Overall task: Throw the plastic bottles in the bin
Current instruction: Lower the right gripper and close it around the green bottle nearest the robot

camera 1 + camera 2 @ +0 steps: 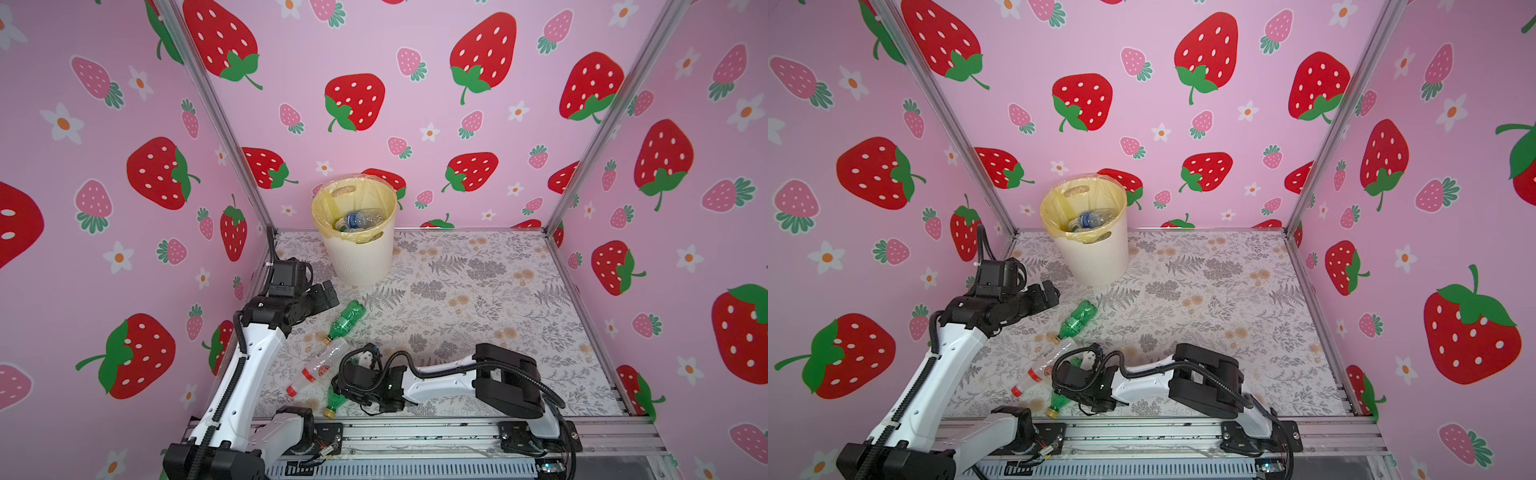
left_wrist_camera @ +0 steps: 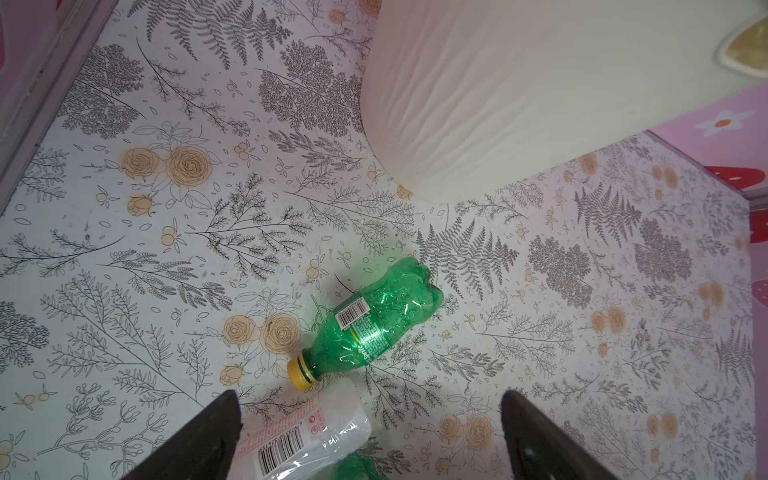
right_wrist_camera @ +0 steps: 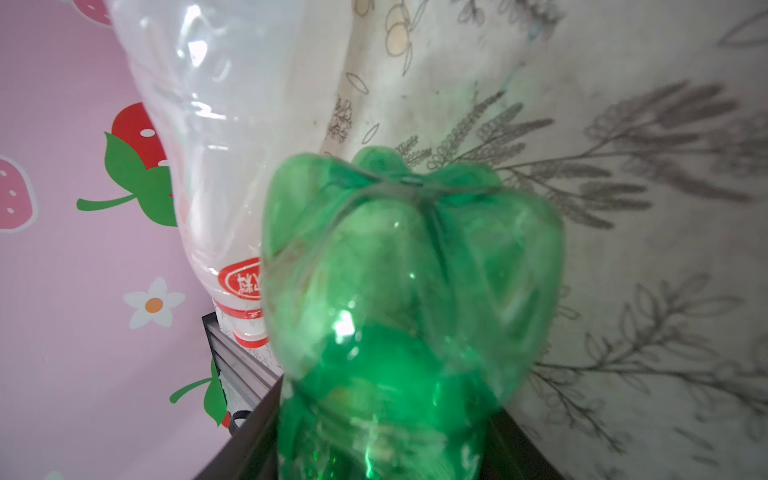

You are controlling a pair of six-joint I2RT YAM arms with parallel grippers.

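Grasp: right end effector clamps green plastic bottle, left end effector gapes empty; lift straight, clearing adjacent clear red-capped bottle, release above cream ribbed bin.

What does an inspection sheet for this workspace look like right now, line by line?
Surface: floral tabletop, flat, three bottles lying on it.
Job's things: bin at the back, upright, blue-labelled bottle inside; far green bottle, clear red-capped bottle and front green bottle on their sides.
Clutter: nothing seen.
Grippers: left gripper open, empty, above the tabletop near the bin; right gripper closing on the front green bottle's body.
Cables: black cable loops above the right arm; loose wires at the front rail.
Surroundings: strawberry-print walls on three sides, metal posts at the corners.
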